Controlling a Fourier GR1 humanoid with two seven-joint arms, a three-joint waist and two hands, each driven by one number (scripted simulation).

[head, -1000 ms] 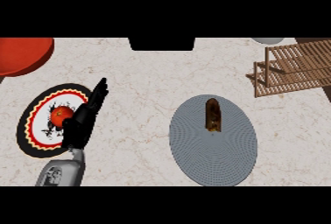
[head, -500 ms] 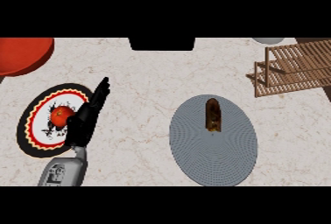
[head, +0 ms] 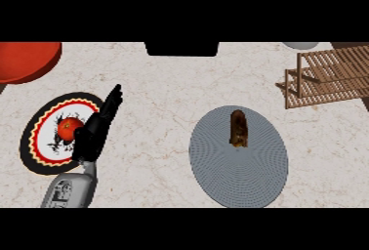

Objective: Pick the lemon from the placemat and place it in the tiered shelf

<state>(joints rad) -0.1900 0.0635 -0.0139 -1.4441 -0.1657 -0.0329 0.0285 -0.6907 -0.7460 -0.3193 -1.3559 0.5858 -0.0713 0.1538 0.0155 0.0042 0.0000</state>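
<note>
A grey round placemat point(head: 238, 166) lies right of centre on the counter. On its upper part rests a brown, elongated object point(head: 238, 128); it looks brown, not yellow like a lemon. The wooden tiered shelf point(head: 328, 75) stands at the back right. My left hand point(head: 97, 126) is at the left, fingers straight and pointing away, open and holding nothing, overlapping the right edge of a patterned plate. It is well left of the placemat. My right hand does not show.
A plate point(head: 51, 136) with a black, red and white pattern lies at the left with a red tomato-like fruit point(head: 70, 128) on it. A red round dish point(head: 25, 58) is at the back left, a dark box point(head: 181, 48) at the back middle, a pale bowl point(head: 300, 45) at the back right.
</note>
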